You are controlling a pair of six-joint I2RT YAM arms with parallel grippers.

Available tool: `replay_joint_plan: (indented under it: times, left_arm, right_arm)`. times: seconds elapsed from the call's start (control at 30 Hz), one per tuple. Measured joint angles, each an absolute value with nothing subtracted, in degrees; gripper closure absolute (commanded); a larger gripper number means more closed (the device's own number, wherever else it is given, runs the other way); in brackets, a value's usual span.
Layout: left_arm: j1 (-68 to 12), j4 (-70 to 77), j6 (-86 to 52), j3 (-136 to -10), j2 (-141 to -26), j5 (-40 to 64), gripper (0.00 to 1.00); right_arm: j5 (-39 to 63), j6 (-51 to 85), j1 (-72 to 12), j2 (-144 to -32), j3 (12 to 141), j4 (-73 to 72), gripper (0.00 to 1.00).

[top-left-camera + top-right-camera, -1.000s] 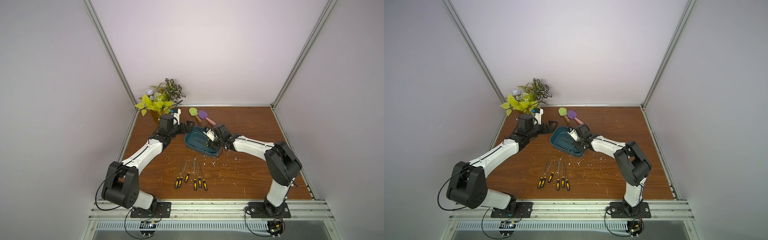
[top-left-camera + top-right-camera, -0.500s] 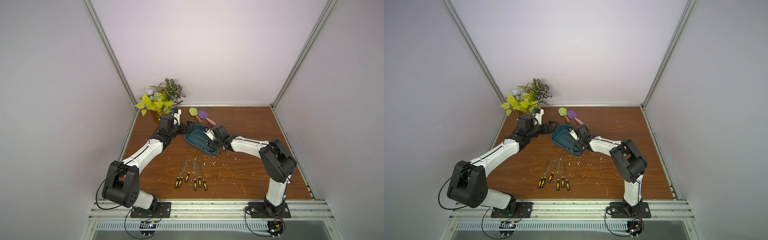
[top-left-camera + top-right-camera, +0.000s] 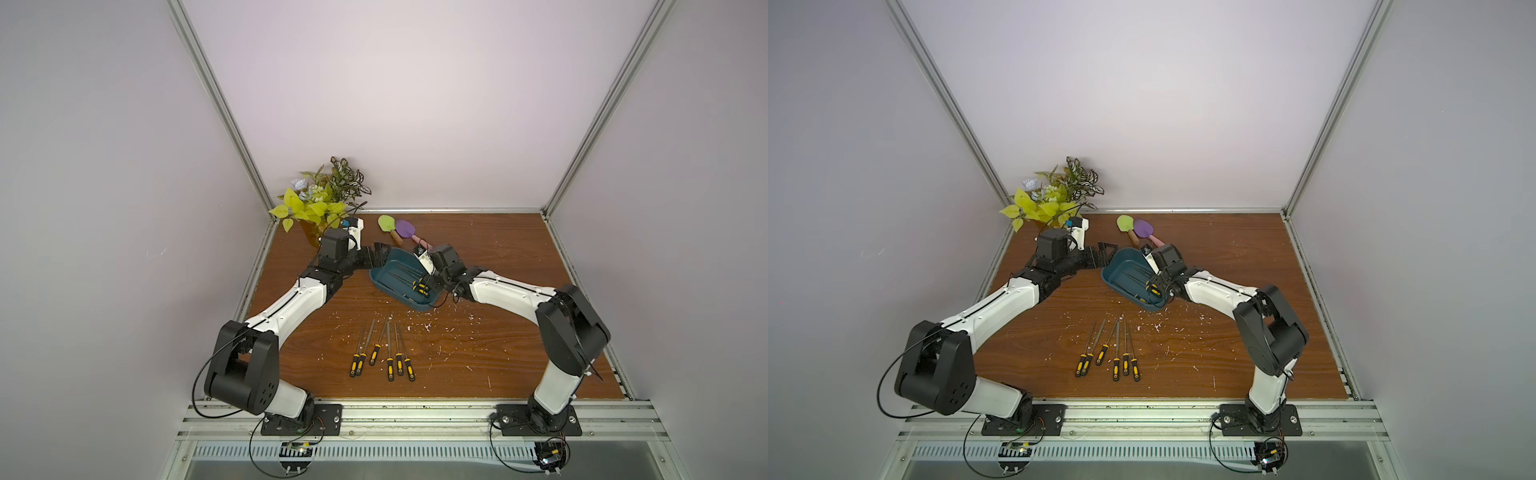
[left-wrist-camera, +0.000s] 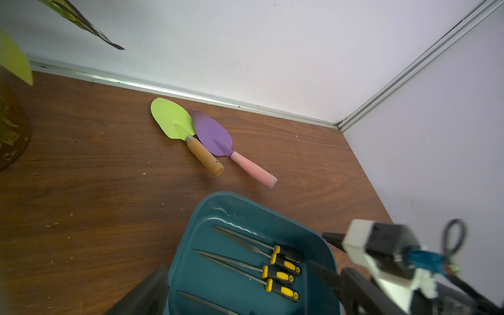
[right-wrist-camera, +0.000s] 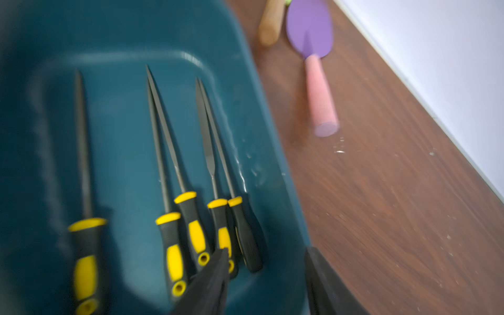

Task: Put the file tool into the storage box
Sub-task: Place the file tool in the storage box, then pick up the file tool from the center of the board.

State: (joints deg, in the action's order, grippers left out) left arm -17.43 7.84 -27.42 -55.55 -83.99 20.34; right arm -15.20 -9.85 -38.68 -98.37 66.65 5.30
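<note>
The dark teal storage box (image 3: 390, 274) (image 4: 207, 286) lies at the middle back of the table, with several yellow-and-black file tools (image 5: 191, 218) inside, handles toward its near right end. My right gripper (image 5: 267, 261) (image 3: 428, 282) is open at that end. One of its fingers (image 5: 215, 272) hangs over the handles, the other stands outside the box wall, and nothing is held. My left gripper (image 3: 376, 261) is at the box's far left end, open, one finger (image 4: 144, 294) against the wall. Several more files (image 3: 382, 357) lie in a row on the table in front.
A green trowel (image 4: 171, 120) and a purple trowel (image 4: 212, 133) lie just behind the box near the back wall. A potted plant (image 3: 320, 199) fills the back left corner beside my left wrist. White flecks are scattered over the wooden table (image 3: 498, 353).
My right jaws have spread apart over the box's near right end, and the file by the wall now lies loose in the box. The left arm and box have stayed put.
</note>
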Motion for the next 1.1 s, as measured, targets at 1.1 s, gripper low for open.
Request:
replay_joint_plan:
  times: [1.1]
  left_arm:
    - [-28.6,-14.7,-26.0,-37.3,-55.4,2.2,0.01]
  right_arm:
    - [-12.1,41.4,-71.3,-70.3,35.0,3.7,0.49]
